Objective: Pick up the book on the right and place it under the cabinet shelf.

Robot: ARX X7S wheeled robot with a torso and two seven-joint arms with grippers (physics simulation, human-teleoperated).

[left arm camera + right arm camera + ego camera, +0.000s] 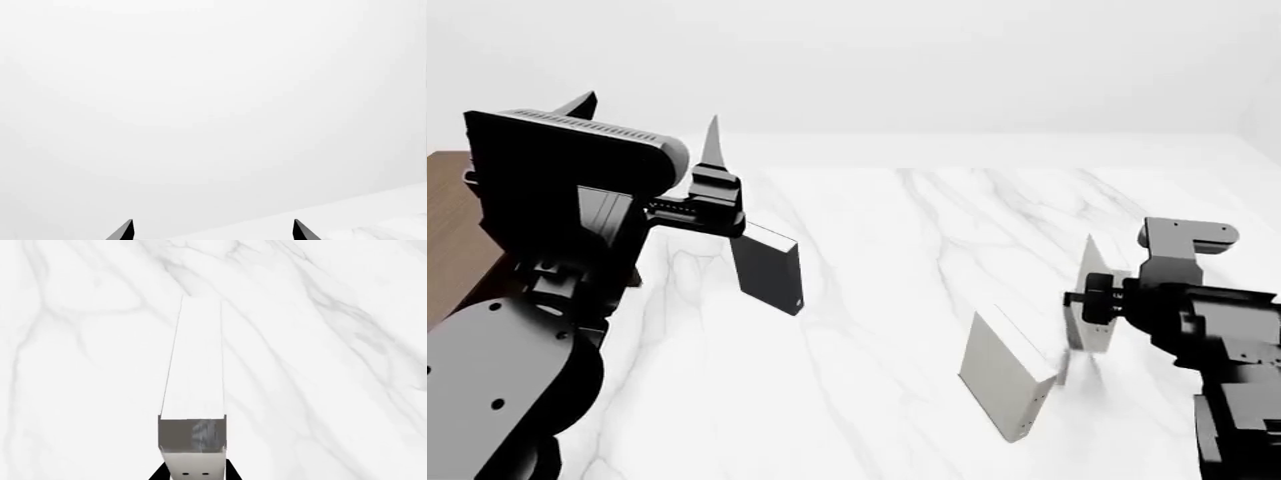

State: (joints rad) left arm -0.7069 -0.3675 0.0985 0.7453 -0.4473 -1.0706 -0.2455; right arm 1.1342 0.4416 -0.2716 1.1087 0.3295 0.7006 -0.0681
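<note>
The off-white book [1004,372] stands on edge on the marble table at the right, its narrow end face toward my right arm. In the right wrist view a thin white plate [195,360] runs away from the camera. The dark jaws of my right gripper [193,471] sit tight against both sides of its near end. In the head view the right gripper [1081,330] is just right of the book. A sliver of the dark brown cabinet shelf [446,215] shows at the far left edge. My left gripper [647,115] is open and empty, raised at the left; it also shows in the left wrist view [213,230].
A black book [769,270] stands on edge on the white marble table [894,220], just right of my left arm. A plain white wall runs behind the table's far edge. The left wrist view shows only that wall and a strip of table [373,215].
</note>
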